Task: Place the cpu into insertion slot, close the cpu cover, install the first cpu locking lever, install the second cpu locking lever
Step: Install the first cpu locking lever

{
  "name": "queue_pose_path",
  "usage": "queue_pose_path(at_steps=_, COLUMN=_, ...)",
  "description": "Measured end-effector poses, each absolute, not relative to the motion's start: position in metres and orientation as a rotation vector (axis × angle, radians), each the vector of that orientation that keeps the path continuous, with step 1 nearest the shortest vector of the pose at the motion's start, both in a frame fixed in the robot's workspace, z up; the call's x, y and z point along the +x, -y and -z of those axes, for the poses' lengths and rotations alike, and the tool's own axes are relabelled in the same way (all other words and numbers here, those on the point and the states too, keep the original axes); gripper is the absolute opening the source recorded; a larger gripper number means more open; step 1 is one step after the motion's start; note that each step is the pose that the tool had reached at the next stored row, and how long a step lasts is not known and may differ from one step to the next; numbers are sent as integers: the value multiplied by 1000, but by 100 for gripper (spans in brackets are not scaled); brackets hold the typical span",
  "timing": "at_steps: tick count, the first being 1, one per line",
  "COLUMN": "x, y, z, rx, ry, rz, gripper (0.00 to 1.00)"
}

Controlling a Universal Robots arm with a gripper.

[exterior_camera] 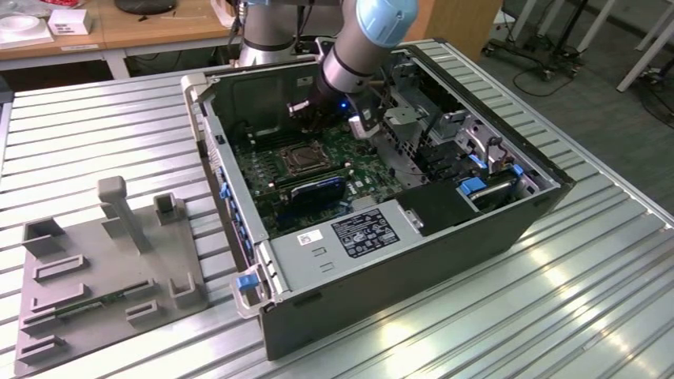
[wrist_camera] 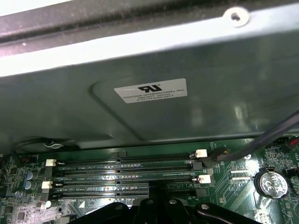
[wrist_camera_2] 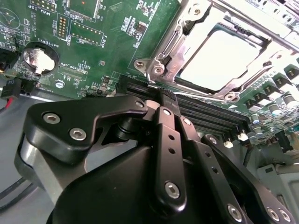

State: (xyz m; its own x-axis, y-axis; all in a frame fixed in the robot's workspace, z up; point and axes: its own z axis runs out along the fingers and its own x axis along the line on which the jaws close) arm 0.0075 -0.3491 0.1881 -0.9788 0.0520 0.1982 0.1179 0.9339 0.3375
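Note:
The cpu [wrist_camera_2: 218, 57] lies in the insertion slot [exterior_camera: 299, 158], its pale metal top showing through the window of the cpu cover [wrist_camera_2: 187, 29]. The cover is down flat over it. Silver wire locking levers [wrist_camera_2: 155, 71] run along the socket's edges; whether they are latched I cannot tell. My gripper [wrist_camera_2: 164, 95] is shut with nothing between its black fingers [wrist_camera_2: 167, 140]. Its tips hover over the memory slots [wrist_camera_2: 205, 116], just beside the socket's corner. In the exterior view the gripper [exterior_camera: 312, 118] hangs inside the open case, a little behind the socket.
The computer case [exterior_camera: 348, 260] lies open on a ribbed metal table [exterior_camera: 106, 142]. A grey case wall with a white label [wrist_camera: 150, 91] stands close beyond the memory slots [wrist_camera: 126, 177]. A coin battery [wrist_camera: 268, 182] and a dark cable [wrist_camera: 261, 142] are nearby. A grey fixture block [exterior_camera: 106, 268] rests at the exterior view's left.

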Motion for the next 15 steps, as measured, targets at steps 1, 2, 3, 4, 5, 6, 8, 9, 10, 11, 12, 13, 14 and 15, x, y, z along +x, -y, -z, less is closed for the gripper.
queue_pose_path(at_steps=1, x=8, y=349, z=-189, rx=-129, ry=2905, rz=524, gripper=11)
queue_pose_path(at_steps=2, x=8, y=349, z=-190, rx=-129, ry=2905, rz=524, gripper=11)
queue_pose_path(at_steps=3, x=8, y=349, z=-191, rx=-129, ry=2905, rz=524, gripper=11)
queue_pose_path(at_steps=4, x=8, y=349, z=-191, rx=-129, ry=2905, rz=524, gripper=11)
queue_pose_path(at_steps=5, x=8, y=349, z=-192, rx=-129, ry=2905, rz=524, gripper=11)
queue_pose_path(at_steps=6, x=8, y=349, z=-193, rx=-129, ry=2905, rz=524, gripper=11)
queue_pose_path(at_steps=8, x=8, y=348, z=-194, rx=-129, ry=2905, rz=524, gripper=11)
queue_pose_path(at_steps=9, x=8, y=348, z=-195, rx=-129, ry=2905, rz=524, gripper=11)
queue_pose_path(at_steps=10, x=8, y=347, z=-195, rx=-129, ry=2905, rz=524, gripper=11)
queue_pose_path(at_steps=11, x=8, y=347, z=-196, rx=-129, ry=2905, rz=524, gripper=11)
queue_pose_path(at_steps=12, x=8, y=347, z=-196, rx=-129, ry=2905, rz=524, gripper=11)
queue_pose_path(at_steps=13, x=8, y=346, z=-196, rx=-129, ry=2905, rz=524, gripper=11)
queue_pose_path(at_steps=14, x=8, y=346, z=-196, rx=-129, ry=2905, rz=524, gripper=11)
queue_pose_path(at_steps=15, x=8, y=346, z=-196, rx=-129, ry=2905, rz=524, gripper=11)
